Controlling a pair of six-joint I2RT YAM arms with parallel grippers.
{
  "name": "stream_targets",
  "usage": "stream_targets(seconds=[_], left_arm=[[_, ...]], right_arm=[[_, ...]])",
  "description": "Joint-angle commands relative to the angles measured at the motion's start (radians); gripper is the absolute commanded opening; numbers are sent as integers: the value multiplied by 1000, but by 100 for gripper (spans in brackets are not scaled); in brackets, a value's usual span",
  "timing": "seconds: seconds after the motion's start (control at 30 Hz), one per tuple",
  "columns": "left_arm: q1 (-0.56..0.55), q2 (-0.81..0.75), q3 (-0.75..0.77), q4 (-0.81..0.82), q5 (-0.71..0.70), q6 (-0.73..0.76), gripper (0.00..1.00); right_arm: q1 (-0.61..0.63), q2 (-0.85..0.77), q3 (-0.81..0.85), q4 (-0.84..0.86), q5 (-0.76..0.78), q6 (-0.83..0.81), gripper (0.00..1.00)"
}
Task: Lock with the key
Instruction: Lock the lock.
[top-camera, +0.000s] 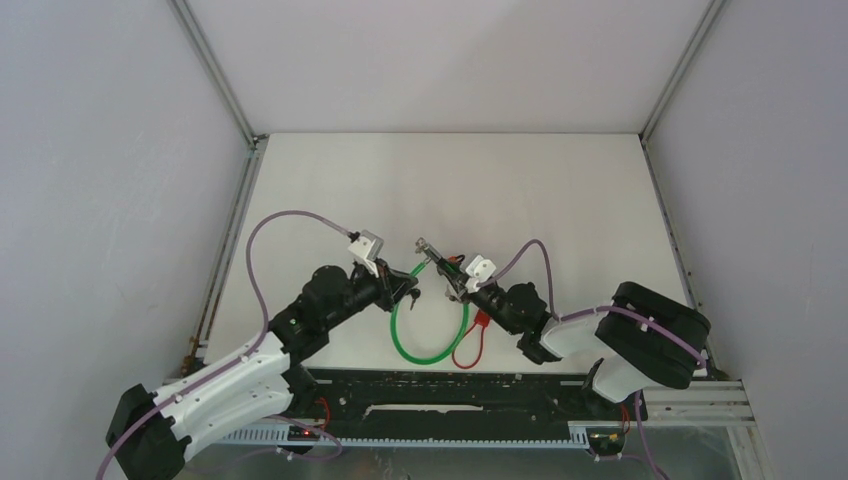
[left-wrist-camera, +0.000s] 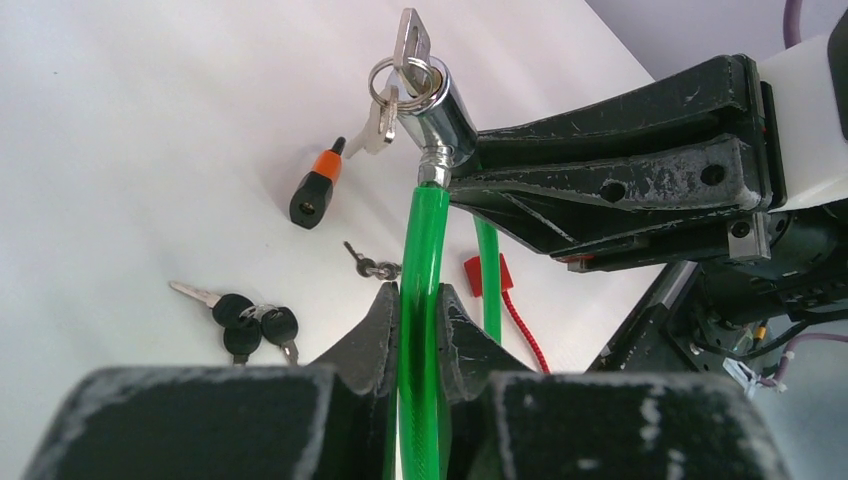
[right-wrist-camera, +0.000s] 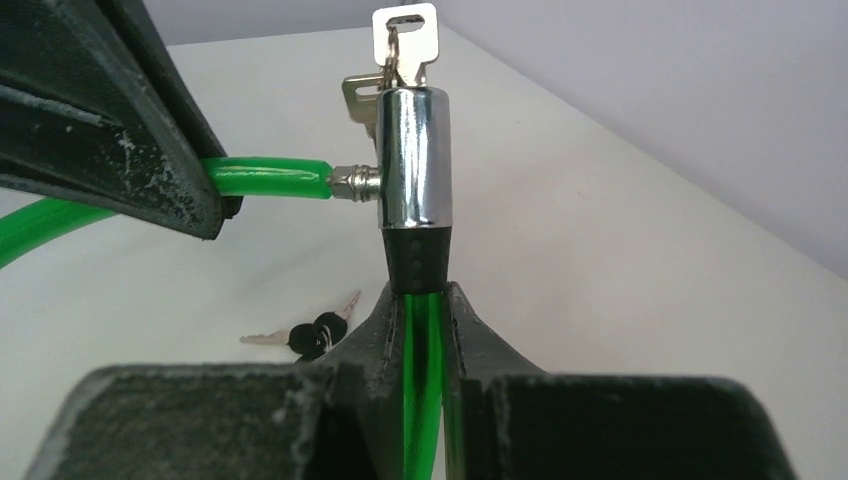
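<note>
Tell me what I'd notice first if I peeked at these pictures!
The bright green cable jumps out: the left gripper and the right gripper both pinch it above the middle of the table. At its end sits a shiny lock with a key poking out of the top. Some black keys lie loose on the table below.

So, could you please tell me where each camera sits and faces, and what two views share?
Top external: above and behind, facing down at the table; left arm, right arm show.
Left wrist: looks along left pincer, shut on green cable.
Right wrist: looks along right pincer, shut on cable under lock barrel.
Shared: both wrist views show that barrel.
</note>
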Motion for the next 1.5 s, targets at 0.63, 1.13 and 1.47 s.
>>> stream_targets(seconds=[0.63,1.13,1.47], left_arm=[[67,345,314,158,57,46,1],[66,33,326,-325,-22,183,62],[71,-120,365,-520,103,389,55]], right_arm=[[-33,38,-29,130,-255,-87,0],[-34,29,-23,110,-68,-132,0],[-22,62,-75,235,-384,-256,0]])
